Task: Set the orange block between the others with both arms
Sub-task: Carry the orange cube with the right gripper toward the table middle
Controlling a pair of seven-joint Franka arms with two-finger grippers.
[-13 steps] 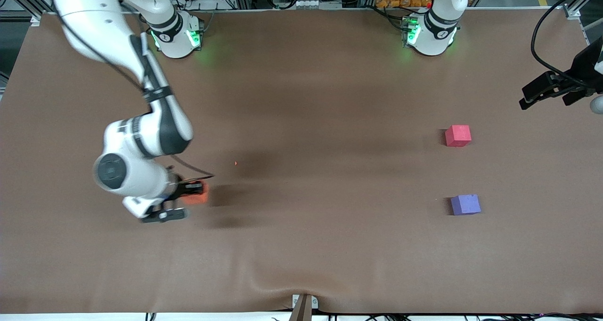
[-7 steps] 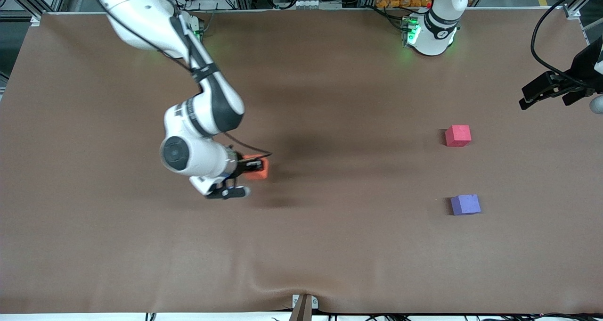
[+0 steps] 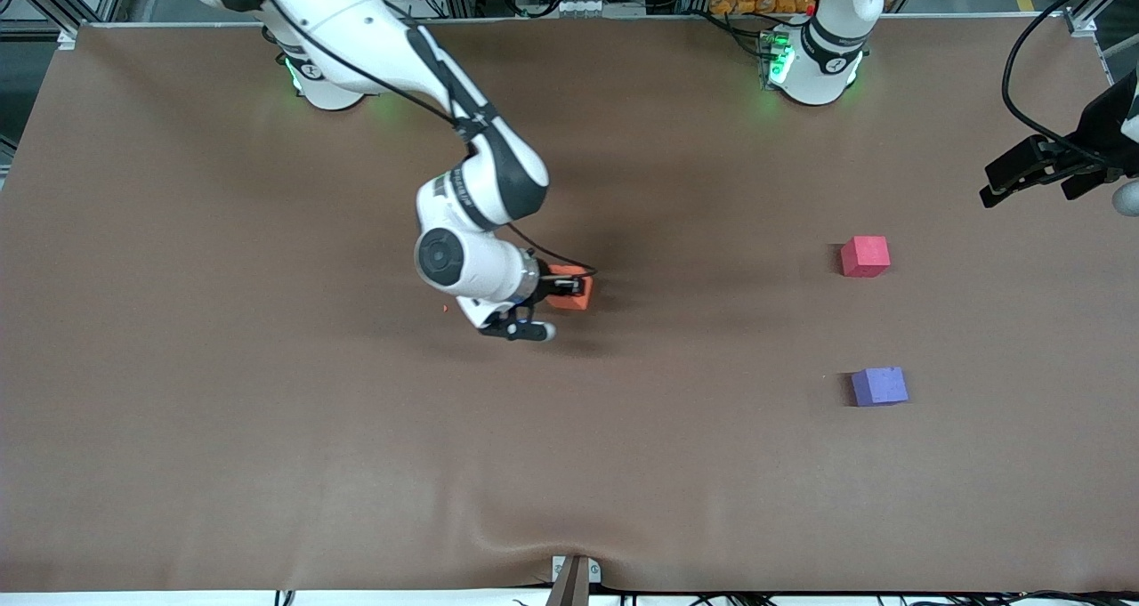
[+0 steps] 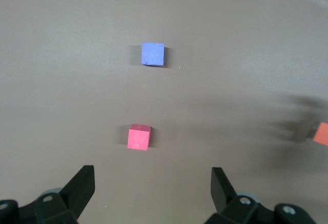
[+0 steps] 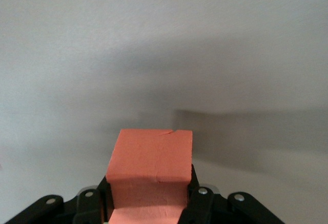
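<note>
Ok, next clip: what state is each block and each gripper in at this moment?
orange block: held in the right gripper, carried above the middle of the table.
right gripper: shut on the orange block.
left gripper: open, empty, waiting over the left arm's end of the table.
pinkish-red cube: resting on the table, untouched.
purple-blue cube: resting on the table, nearer to the front camera than the pinkish-red cube, with a gap between them.

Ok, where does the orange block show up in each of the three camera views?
Front view: orange block held in the shut right gripper over mid-table.
Left wrist view: orange block cut off at the picture's edge.
Right wrist view: orange block fills the foreground between the fingers.
Shared landmark: brown table.
</note>
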